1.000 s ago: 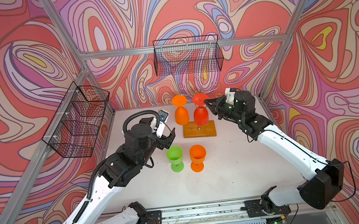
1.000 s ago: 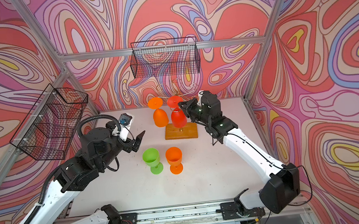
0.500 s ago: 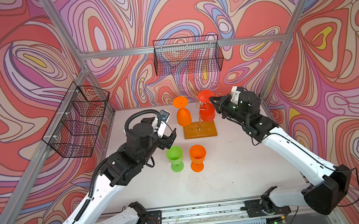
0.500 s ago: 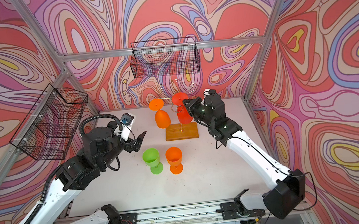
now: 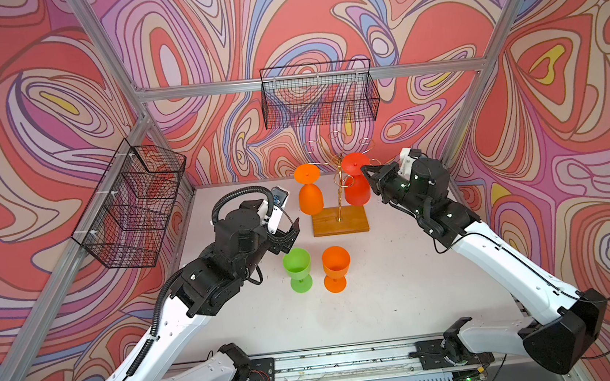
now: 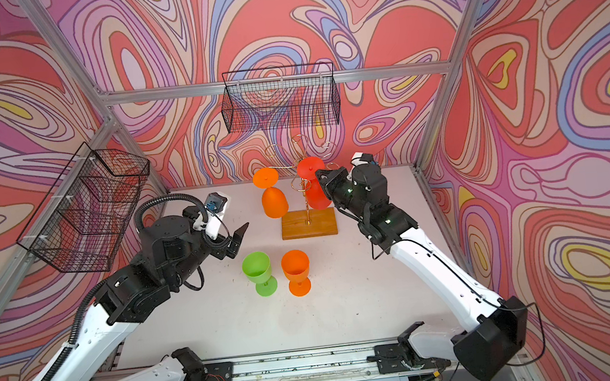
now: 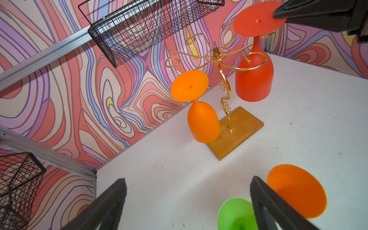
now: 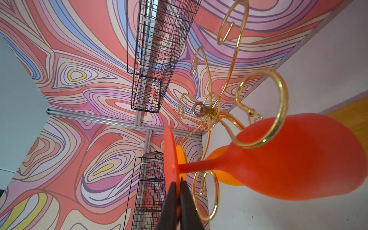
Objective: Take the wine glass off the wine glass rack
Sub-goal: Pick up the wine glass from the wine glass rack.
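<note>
The wine glass rack [image 5: 340,220] [image 6: 308,223], gold wire on a wooden base, stands at the back of the table. A red wine glass [image 5: 357,192] [image 6: 315,194] [image 7: 253,79] [image 8: 288,157] hangs upside down on its right side, its foot over a curled arm. My right gripper [image 5: 364,170] [image 6: 319,174] [image 8: 177,185] is shut on the rim of that foot. An orange wine glass [image 5: 310,198] [image 7: 203,121] hangs upside down on the left side. My left gripper [image 5: 292,229] [image 6: 239,238] [image 7: 188,179] is open and holds nothing, high above the table.
A green glass [image 5: 297,264] and an orange glass [image 5: 336,263] stand upright in front of the rack. Black wire baskets hang on the left wall [image 5: 134,211] and the back wall [image 5: 319,94]. Aluminium posts frame the corners.
My right gripper has carried the red glass a little to the right, away from the rack's stem. My left gripper has stayed still.
</note>
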